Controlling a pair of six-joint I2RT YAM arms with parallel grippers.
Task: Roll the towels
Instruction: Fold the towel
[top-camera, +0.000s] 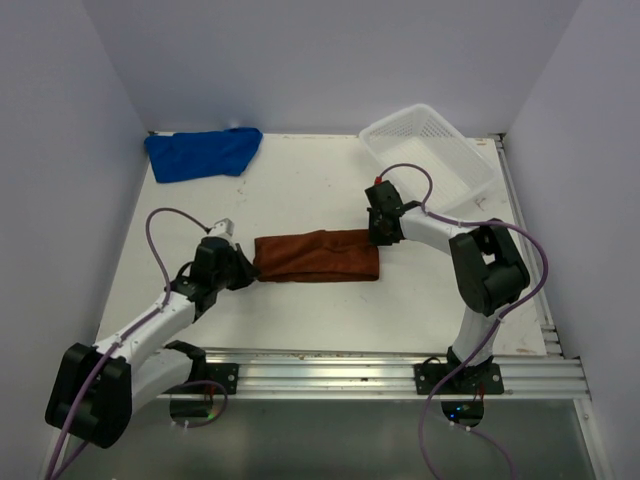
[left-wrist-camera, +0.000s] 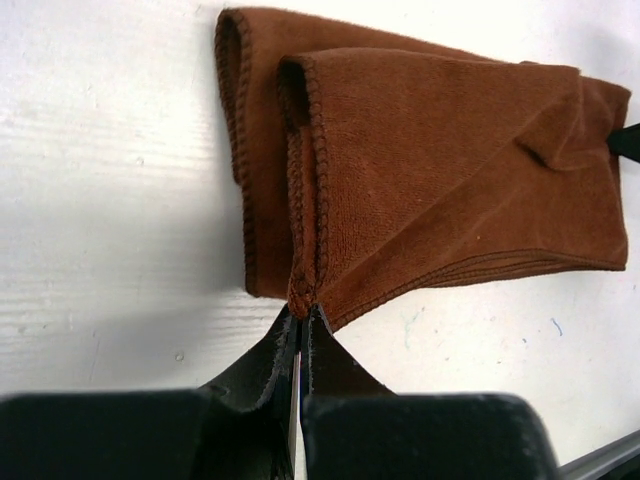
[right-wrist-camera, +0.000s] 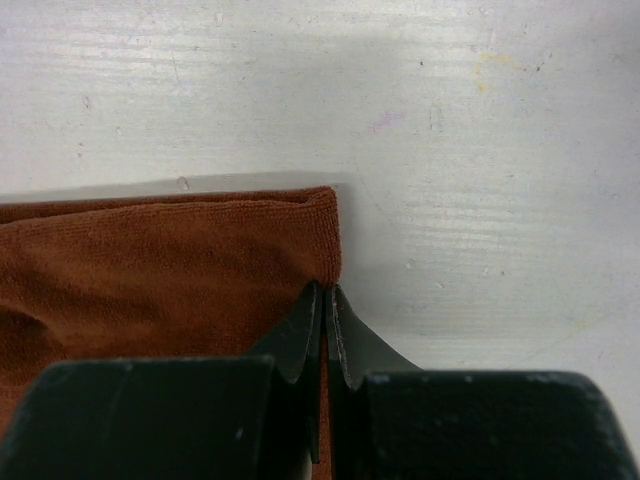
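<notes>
The rust-brown towel (top-camera: 318, 255) lies folded into a long strip across the middle of the table. My left gripper (top-camera: 248, 268) is shut on the towel's left end; in the left wrist view the left gripper (left-wrist-camera: 303, 312) pinches the hemmed edge of the brown towel (left-wrist-camera: 430, 170). My right gripper (top-camera: 380, 236) is shut on the towel's right end; in the right wrist view the right gripper (right-wrist-camera: 327, 292) pinches the corner edge of the brown towel (right-wrist-camera: 160, 270). The royal blue towel (top-camera: 202, 152) lies folded flat at the far left corner.
A white plastic mesh basket (top-camera: 428, 150) stands at the far right, just behind my right arm. White walls close the table on three sides. An aluminium rail (top-camera: 390, 365) runs along the near edge.
</notes>
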